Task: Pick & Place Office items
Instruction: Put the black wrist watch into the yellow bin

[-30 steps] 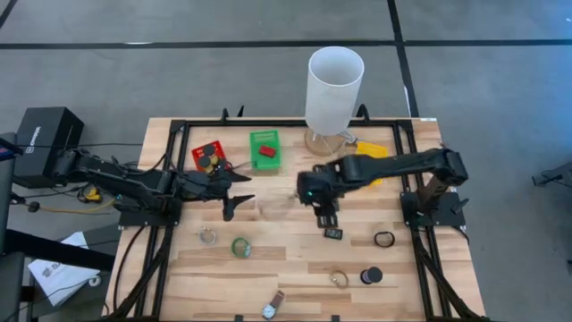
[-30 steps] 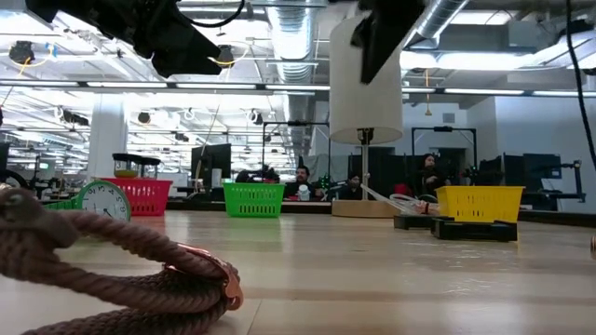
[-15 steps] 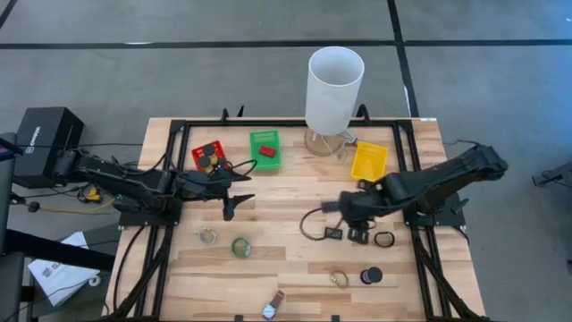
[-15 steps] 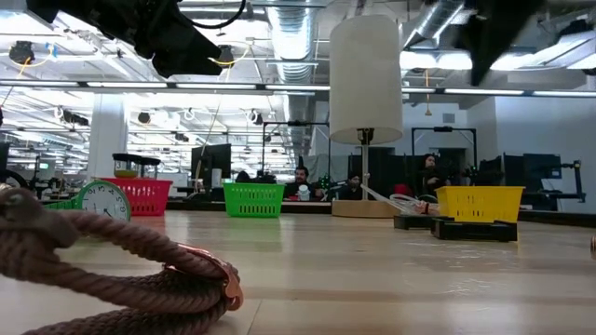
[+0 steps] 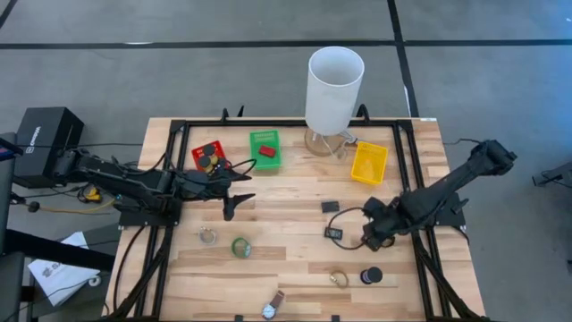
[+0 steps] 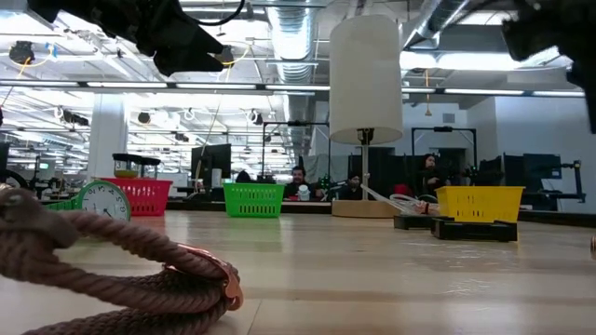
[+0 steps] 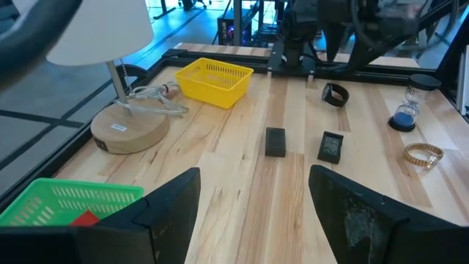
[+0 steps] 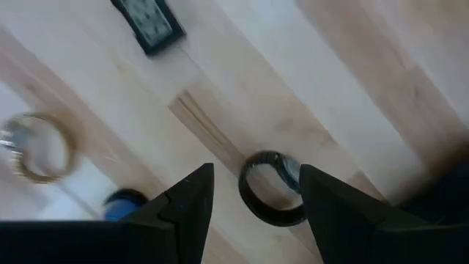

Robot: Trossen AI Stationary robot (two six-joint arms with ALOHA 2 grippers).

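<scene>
Worktop: pale wooden slatted worktop (image 5: 295, 192) inside a black frame.
Right gripper: the right gripper (image 5: 371, 234) hangs low over the worktop's right side, fingers (image 8: 187, 202) spread and holding nothing; a black ring-shaped band (image 8: 270, 187) lies on the wood directly between and ahead of them.
Left gripper: the left gripper (image 5: 234, 190) waits over the left side near the red bin, fingers (image 7: 172, 202) spread and empty.
Small black blocks: one flat black block (image 5: 330, 207) lies mid-worktop, a second square black block (image 5: 333, 233) just beside the right gripper.
Other items: a gold metal bracelet (image 5: 339, 279) and an hourglass with black ends and blue sand (image 5: 371, 275) lie near the front right; a green wristwatch and a clear disc (image 5: 207, 236) lie front left; a wristwatch (image 5: 272, 308) sits at the front edge.
Bins: red plastic bin (image 5: 208, 156) holds dark round pieces; green plastic bin (image 5: 264, 149) holds a red block (image 5: 266, 152); yellow plastic bin (image 5: 369, 161) stands at the back right.
Tall white cylinder: tall white cylinder (image 5: 334, 88) on a round wooden base, at the back.
</scene>
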